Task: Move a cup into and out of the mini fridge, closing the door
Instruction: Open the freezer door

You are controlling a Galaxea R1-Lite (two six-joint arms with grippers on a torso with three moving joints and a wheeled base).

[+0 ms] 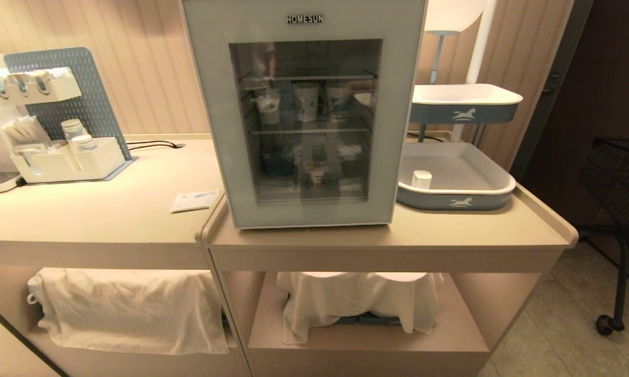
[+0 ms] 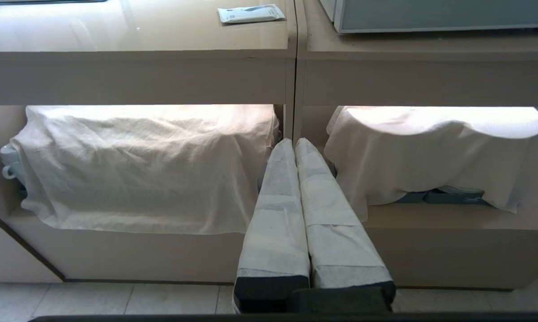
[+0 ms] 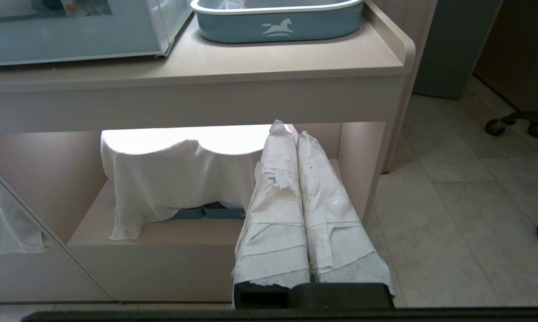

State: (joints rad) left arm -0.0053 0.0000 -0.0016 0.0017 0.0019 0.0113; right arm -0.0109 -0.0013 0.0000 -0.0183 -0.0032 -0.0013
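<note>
Jaws of both grippers pressed together, holding nothing. Left gripper (image 2: 295,145) hangs low in front of the cabinets, white-wrapped fingers (image 2: 275,214) touching along their length, pointing at the divider between the two lower shelves. Right gripper (image 3: 287,129) same pose, wrapped fingers (image 3: 327,214) shut flat, aimed at the lower shelf under the fridge. Neither arm shows in the head view.

Mini fridge (image 1: 304,112) stands upright on the beige surface (image 1: 450,230), near its front edge. Door (image 1: 398,131) is closed, flush, HOMESUN lettering on top. Through the glass: taller white paper cups (image 1: 306,102) on the middle wire shelf; the cup (image 1: 316,174), small with an orange label, sits on the fridge floor near the centre front.

Blue-grey tray (image 1: 495,196) with a horse logo is just beside the fridge on its right, holding a small white container (image 1: 421,179). A second similar tray (image 1: 466,112) is raised on a stand behind it. White packet (image 1: 194,200) lies flat on the left surface, near the fridge's corner. Organizer rack (image 1: 66,125) with cups and sachets further left. White cloths (image 1: 128,309) drape over things on both lower shelves. Black wheeled cart (image 1: 618,183) on the tile floor far right.
</note>
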